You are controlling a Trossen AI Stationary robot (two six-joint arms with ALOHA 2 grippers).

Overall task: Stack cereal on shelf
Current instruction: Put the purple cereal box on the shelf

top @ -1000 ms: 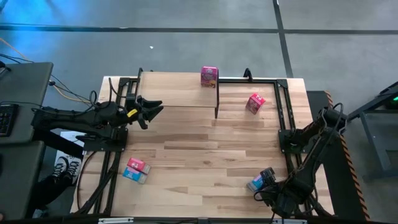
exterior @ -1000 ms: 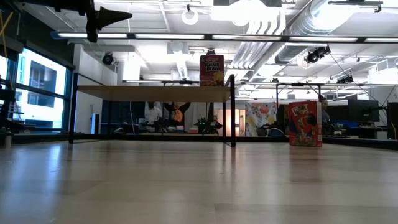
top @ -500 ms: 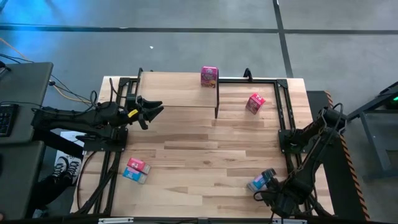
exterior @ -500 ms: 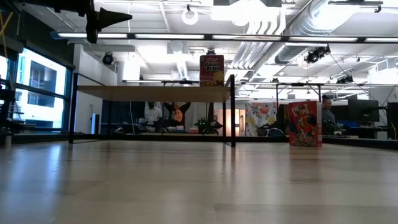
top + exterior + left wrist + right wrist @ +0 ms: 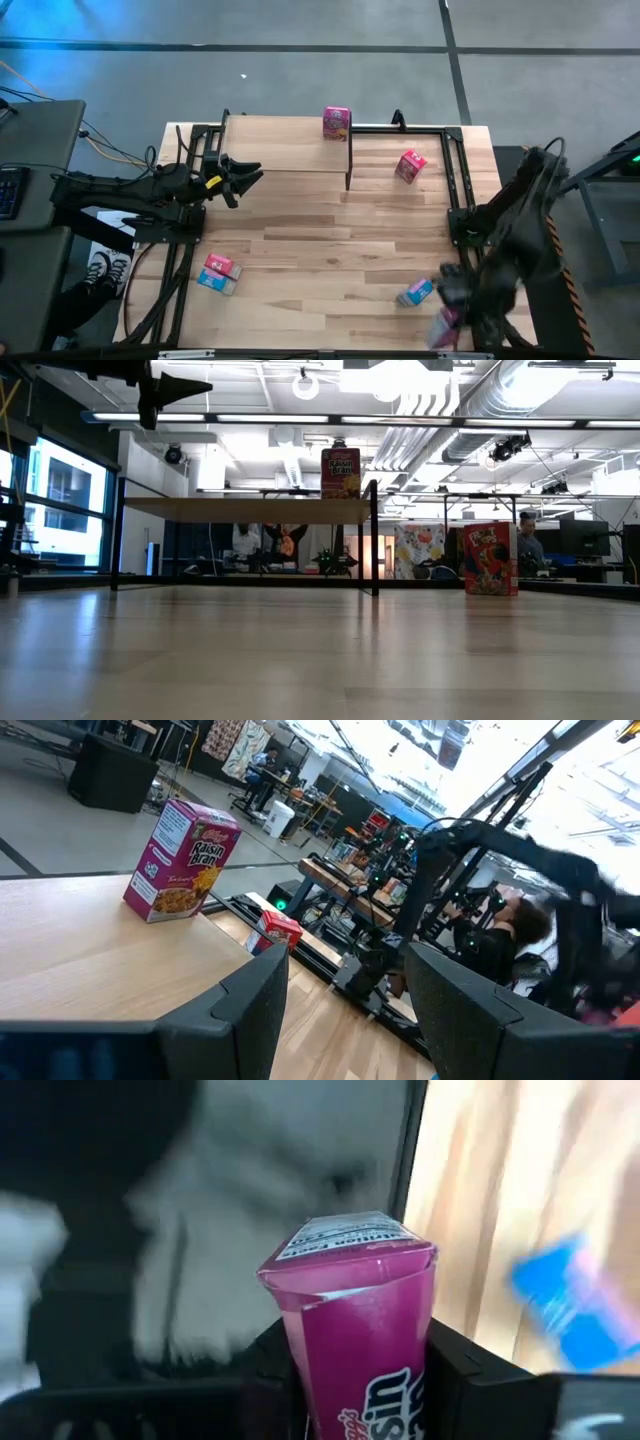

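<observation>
My right gripper (image 5: 445,322) is shut on a magenta cereal box (image 5: 362,1330) at the table's near right corner; it shows blurred in the high view. A blue box (image 5: 414,293) lies on the table beside it. A pink Raisin Bran box (image 5: 336,122) stands on the light wood shelf (image 5: 285,145), at its right end. A red box (image 5: 410,165) stands on the table right of the shelf. A pink box (image 5: 218,265) and a blue box (image 5: 214,283) lie at the near left. My left gripper (image 5: 243,180) is open and empty above the shelf's left end. My right gripper pinches the magenta box between its two fingers (image 5: 268,1370), one on each of two opposite sides (image 5: 300,1360). The box's closed flap end (image 5: 345,1240) sticks out past the fingertips. The box is lifted clear of the table.
The shelf's black legs (image 5: 348,165) and the black frame rails (image 5: 455,170) along the table's left and right sides stand near the arms. Bare plank table lies between the shelf and the near edge. A person (image 5: 527,550) shows in the room beyond the table.
My right gripper has swung fast from beside the blue box toward the table's near right corner, lifting the magenta box. The blue box has stayed on the table. My left arm has kept still.
</observation>
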